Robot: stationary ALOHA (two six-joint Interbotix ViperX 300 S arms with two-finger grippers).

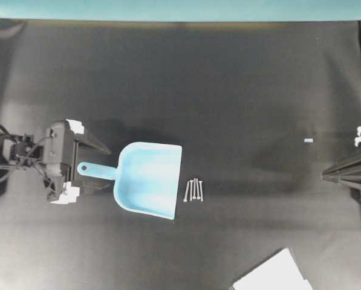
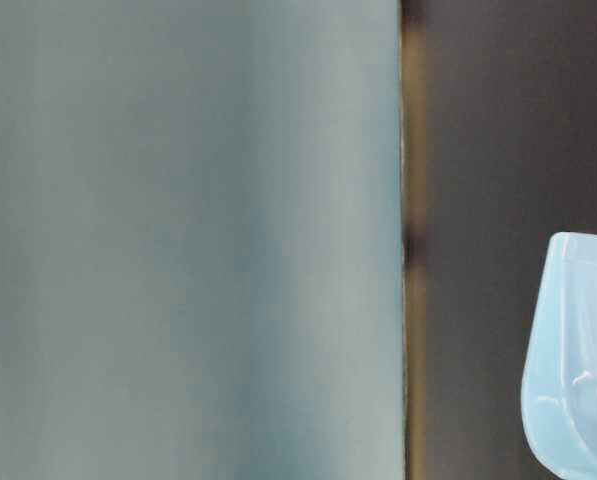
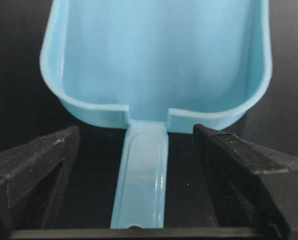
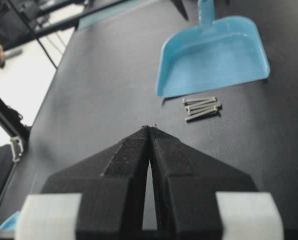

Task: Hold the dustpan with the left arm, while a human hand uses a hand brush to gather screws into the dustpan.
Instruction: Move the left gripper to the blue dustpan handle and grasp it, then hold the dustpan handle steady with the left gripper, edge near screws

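The dustpan [image 1: 149, 179] lies flat on the black tabletop [image 1: 198, 78], its handle pointed at the left end effector [image 1: 98, 166]. That end effector's fingers are spread wide on either side of the handle without touching it, so the hold is judged not yet made. The screws [image 1: 194, 190] are bunched just beside the pan's open lip, outside it; none have been gathered. No brush is seen, and no hand is seen near the pan. The right end effector [image 4: 149, 129] is parked at the far edge with its fingers pressed together on nothing.

The left wrist view most clearly shows the gaps between handle and fingers. The screws are shown only from overhead and from the right wrist. The table-level view is mostly filled by a blurred grey-green surface, with only a corner of the pan shown.
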